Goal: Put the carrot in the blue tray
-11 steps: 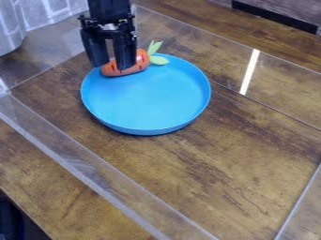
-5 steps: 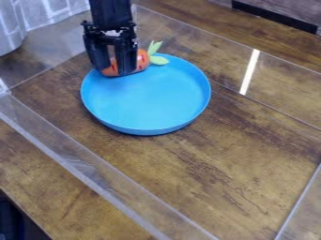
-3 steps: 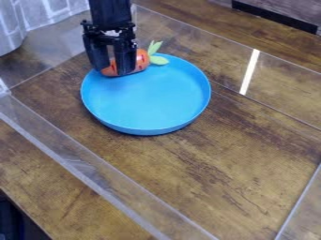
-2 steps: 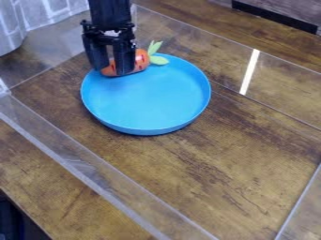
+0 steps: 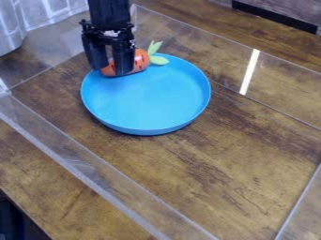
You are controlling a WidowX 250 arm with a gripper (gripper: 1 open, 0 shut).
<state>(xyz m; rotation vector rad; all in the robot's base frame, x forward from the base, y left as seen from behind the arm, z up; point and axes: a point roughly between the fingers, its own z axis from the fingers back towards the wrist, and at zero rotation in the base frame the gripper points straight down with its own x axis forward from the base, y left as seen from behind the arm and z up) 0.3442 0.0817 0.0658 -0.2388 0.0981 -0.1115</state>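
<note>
The carrot (image 5: 141, 60) is at the far left edge of the blue tray (image 5: 145, 101), its orange body partly hidden by the gripper (image 5: 112, 68) and its pale green leaves pointing away from the arm, past the rim. Whether it rests on the rim or is held just over it, I cannot tell. The black fingers come down around or against the carrot; whether they pinch it or are spread beside it, the view does not show. The tray sits flat on the brown wooden table (image 5: 232, 155), most of its floor bare.

The step in hand looks like the placing. If the fingers have hold, the next move calls for carrying the carrot further inward, lowering it and letting go; if not, for a firm grasp first.
</note>
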